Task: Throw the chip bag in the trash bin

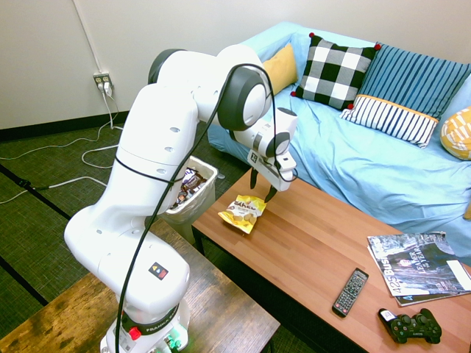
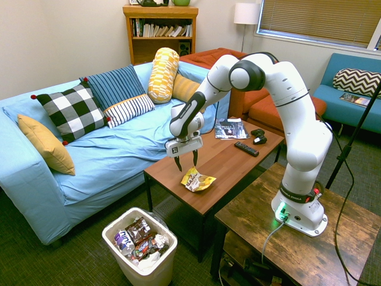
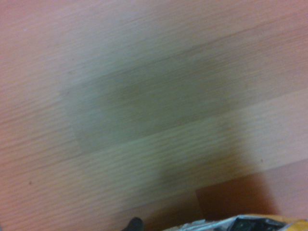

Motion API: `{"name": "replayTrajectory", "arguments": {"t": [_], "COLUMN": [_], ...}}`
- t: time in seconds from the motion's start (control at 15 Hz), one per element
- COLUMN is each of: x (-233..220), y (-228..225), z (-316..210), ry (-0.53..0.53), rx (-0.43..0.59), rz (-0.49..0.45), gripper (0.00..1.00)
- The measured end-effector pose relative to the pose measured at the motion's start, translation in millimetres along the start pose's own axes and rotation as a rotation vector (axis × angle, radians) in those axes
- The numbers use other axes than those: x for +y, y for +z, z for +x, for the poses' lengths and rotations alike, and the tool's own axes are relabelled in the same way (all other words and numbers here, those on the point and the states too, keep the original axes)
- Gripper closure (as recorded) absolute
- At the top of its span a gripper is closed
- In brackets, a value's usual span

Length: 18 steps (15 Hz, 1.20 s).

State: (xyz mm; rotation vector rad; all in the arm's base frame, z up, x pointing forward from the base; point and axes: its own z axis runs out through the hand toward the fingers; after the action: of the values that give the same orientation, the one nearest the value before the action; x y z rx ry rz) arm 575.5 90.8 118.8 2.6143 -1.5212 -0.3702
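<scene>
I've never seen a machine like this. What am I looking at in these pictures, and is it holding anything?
The white machine is a robot arm. Its tool has two dark fingers, spread open above the coffee table, holding nothing.

Two pictures come from room cameras on opposite sides of the arm. The third, blurry one comes from a camera on its wrist, close above the wood.

On the coffee table lie a yellow chip bag, a remote control, a game controller and some magazines. Beside the table stands a white trash bin with wrappers inside. Behind is a sofa under a blue cover.
</scene>
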Motion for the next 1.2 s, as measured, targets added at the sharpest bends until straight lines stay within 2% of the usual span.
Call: {"name": "replayTrajectory", "arguments": {"t": [0.53, 0.6, 1.2], "x": [6.0, 5.1, -1.2], "y": [23.5, 26.2, 34.7], "z": [5.4, 1.8, -8.7], "ry": [0.024, 0.017, -0.009], "rx": [-0.021, -0.022, -0.031], "rz": [-0.057, -0.065, -0.094], "gripper": [0.00, 1.00, 1.00]}}
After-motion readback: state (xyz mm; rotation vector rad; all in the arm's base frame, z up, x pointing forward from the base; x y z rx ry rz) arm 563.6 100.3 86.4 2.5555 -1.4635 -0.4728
